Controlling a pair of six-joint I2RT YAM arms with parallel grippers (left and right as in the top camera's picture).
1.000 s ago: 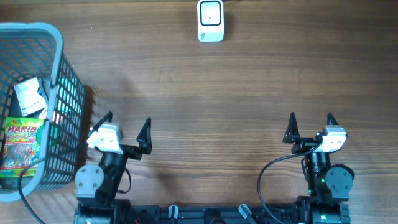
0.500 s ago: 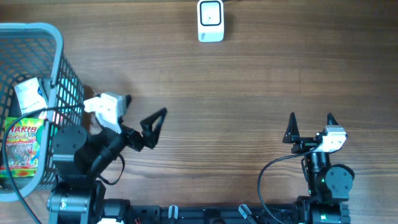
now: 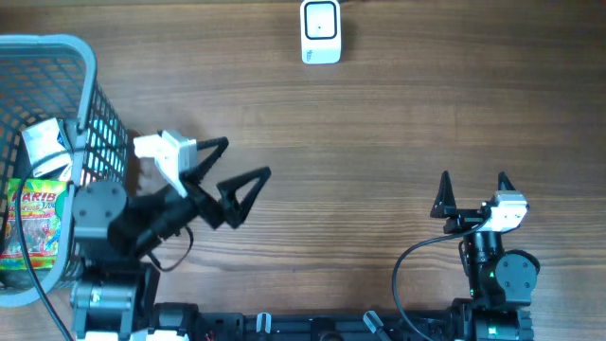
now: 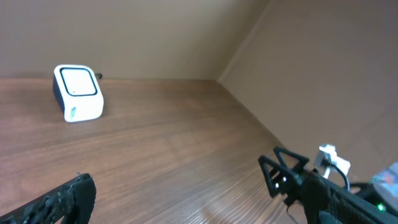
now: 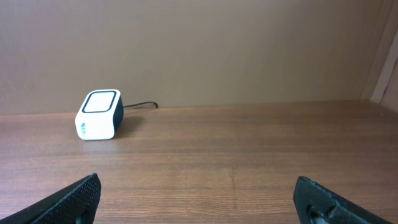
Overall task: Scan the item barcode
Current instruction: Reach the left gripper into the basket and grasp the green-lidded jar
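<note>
The white barcode scanner (image 3: 320,31) stands at the table's far edge; it also shows in the left wrist view (image 4: 78,92) and the right wrist view (image 5: 99,114). A Haribo bag (image 3: 28,223) and a white packet (image 3: 43,142) lie in the blue-grey basket (image 3: 95,114) at the left. My left gripper (image 3: 237,163) is open and holds nothing. It is raised beside the basket and points to the right. My right gripper (image 3: 473,180) is open and holds nothing at the near right, with its fingers (image 5: 68,202) wide apart over bare wood.
The basket's mesh wall stands just left of the left arm. The scanner's black cable (image 5: 140,106) runs off behind it. A brown wall closes the far side of the table, and the right arm (image 4: 311,183) shows in the left wrist view.
The left arm has risen from its rest pose and swung its gripper up and to the right, still open. The right arm has not moved.
</note>
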